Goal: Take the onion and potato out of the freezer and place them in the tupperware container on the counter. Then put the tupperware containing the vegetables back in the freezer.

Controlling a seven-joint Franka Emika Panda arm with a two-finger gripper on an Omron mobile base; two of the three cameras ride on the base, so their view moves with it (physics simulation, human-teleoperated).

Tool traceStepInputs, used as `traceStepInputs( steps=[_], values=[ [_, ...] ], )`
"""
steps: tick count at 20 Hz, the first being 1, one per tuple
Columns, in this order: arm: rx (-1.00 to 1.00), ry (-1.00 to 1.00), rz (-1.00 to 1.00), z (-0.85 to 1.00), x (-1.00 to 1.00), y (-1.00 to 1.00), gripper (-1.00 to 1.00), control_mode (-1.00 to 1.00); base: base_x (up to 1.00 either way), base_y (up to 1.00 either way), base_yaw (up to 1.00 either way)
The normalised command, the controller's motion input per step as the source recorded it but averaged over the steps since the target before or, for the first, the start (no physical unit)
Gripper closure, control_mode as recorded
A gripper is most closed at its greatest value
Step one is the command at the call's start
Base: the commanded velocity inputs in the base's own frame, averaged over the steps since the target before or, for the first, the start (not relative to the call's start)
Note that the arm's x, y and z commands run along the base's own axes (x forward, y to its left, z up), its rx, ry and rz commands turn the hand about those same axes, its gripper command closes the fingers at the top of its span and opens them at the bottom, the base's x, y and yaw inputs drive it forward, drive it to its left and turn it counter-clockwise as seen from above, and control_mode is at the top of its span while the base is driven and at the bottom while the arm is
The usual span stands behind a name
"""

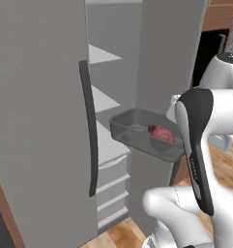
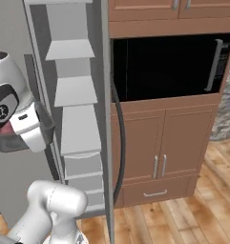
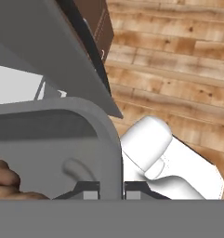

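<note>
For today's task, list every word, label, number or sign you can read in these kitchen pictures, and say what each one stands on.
No text can be read.
Small pale lettering on the arm's dark panel: too blurred to read.
Round white mark on the arm's dark joint: a logo, not legible.

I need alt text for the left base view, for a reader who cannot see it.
A dark grey tupperware container holding a red-pink onion hangs in the air before the open grey freezer, whose pale shelves show inside. The robot's white arm rises at the lower right.
</note>
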Motion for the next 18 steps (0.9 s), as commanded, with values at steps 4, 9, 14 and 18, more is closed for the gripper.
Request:
traceStepInputs(
  steps=[4, 9, 14, 18],
  values=[
    [0.00, 0.00, 0.00, 0.00, 0.00, 0.00, 1.00, 1.00, 0.22, -0.01, 0.18],
    [0.00, 0.00, 0.00, 0.00, 0.00, 0.00, 1.00, 1.00, 0.39, -0.01, 0.24],
    [0.00, 0.00, 0.00, 0.00, 0.00, 0.00, 1.00, 1.00, 0.23, 0.00, 0.40],
    [0.00, 0.00, 0.00, 0.00, 0.00, 0.00, 1.00, 1.00, 0.53, -0.13, 0.32]
  ],
)
